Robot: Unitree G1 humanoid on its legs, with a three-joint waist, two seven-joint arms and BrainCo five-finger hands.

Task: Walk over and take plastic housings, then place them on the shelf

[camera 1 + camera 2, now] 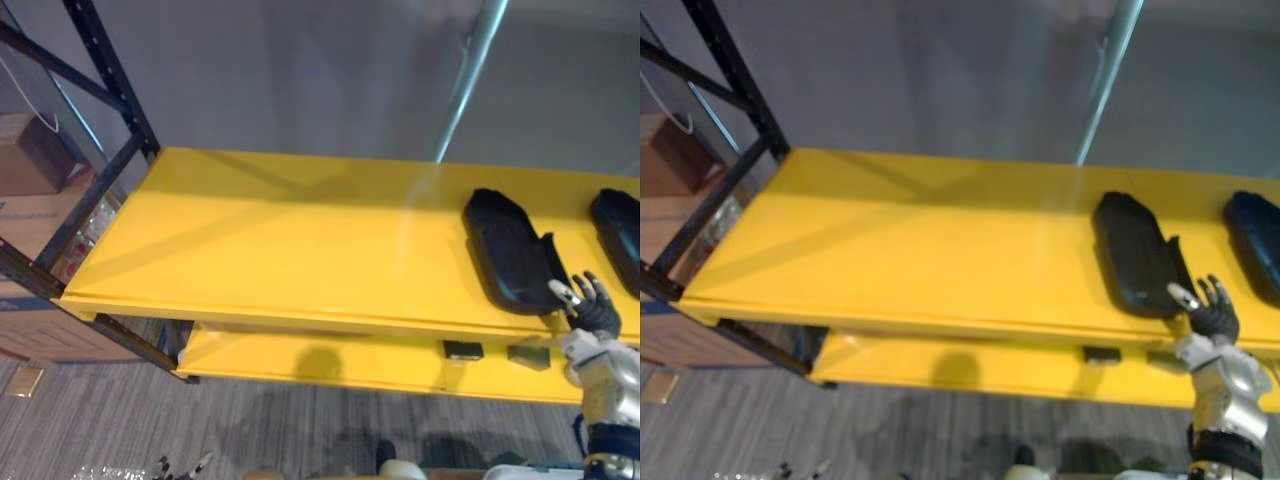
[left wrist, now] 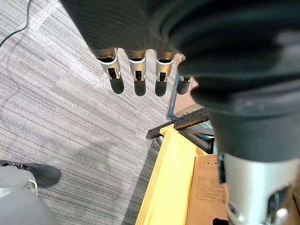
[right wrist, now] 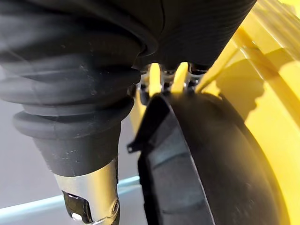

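Observation:
Two black plastic housings lie on the yellow top shelf at its right end. The nearer housing lies lengthwise with its near end at the shelf's front edge. The second housing sits further right, cut off by the view's edge. My right hand is raised at the front edge, open, its fingertips at the near end of the first housing. In the right wrist view that housing lies just past my right hand. My left hand hangs over the grey carpet, fingers relaxed and holding nothing.
A lower yellow shelf holds two small dark items near its right end. Black steel uprights frame the rack's left end, with cardboard boxes beside them. A grey pole stands behind the shelf. The top shelf's left and middle are bare.

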